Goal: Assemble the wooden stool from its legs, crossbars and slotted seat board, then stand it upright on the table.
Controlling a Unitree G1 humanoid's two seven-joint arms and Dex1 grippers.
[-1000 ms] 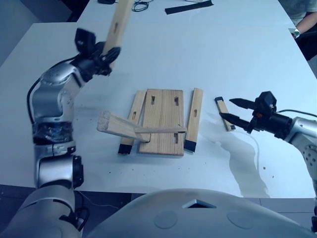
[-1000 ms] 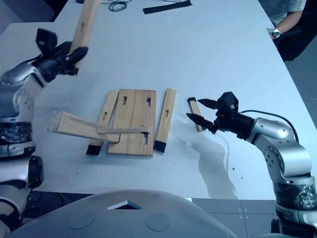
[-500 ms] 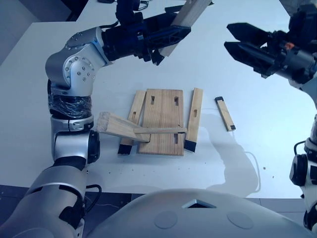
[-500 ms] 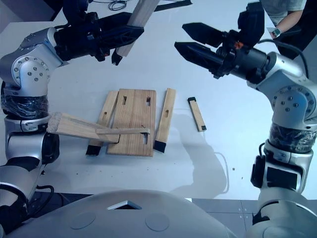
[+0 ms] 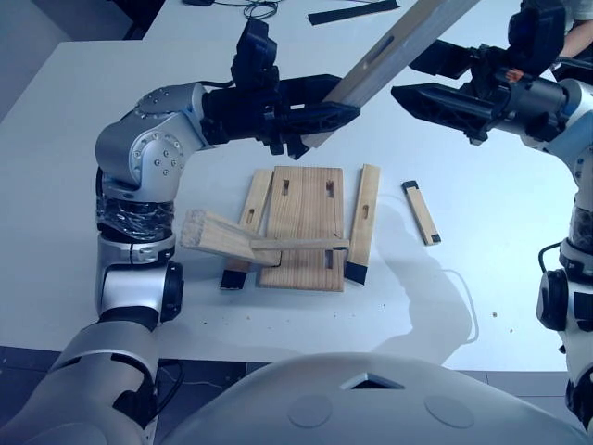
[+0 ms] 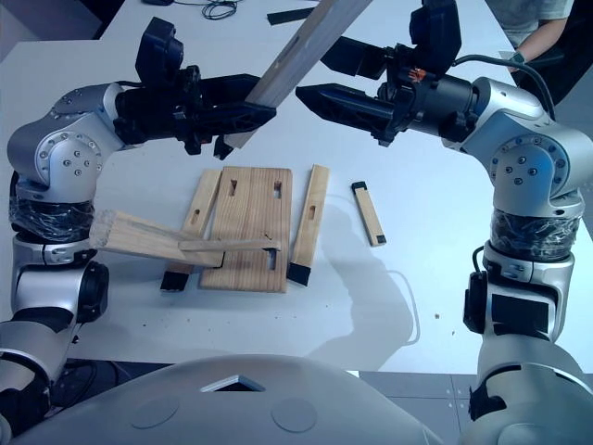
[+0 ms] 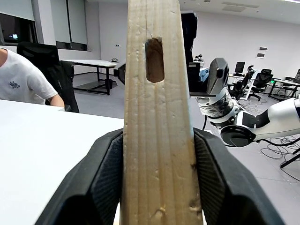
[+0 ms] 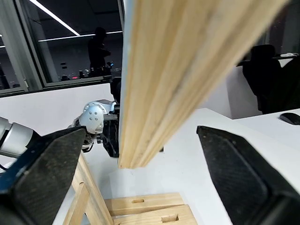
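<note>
**Now, leg lined up for a handover**

Our left tool (image 5: 329, 122) clamps the slotted leg (image 5: 400, 46) near its low end, raised above the desk (image 5: 482, 185). The leg's long axis climbs far-right, running between the fingers of our right tool (image 5: 403, 80), which gapes wide and holds nothing. We judge the right arm nearer the free end.

Diffuse overhead light spreading evenly over white table (image 5: 111, 83), tabletop reading bright. Seat board (image 5: 304, 227) casting only thin, soft-edged shadow; darker shadow sitting under raised leg assembly (image 5: 222, 236). Ceiling light strip (image 8: 51, 16) glowing within dark windows (image 8: 28, 56) in right wrist view. Held leg (image 7: 158, 140) catching even light, grain showing; left gripper fingers (image 7: 98, 183) beside it rendering dark, nearly featureless.
</note>
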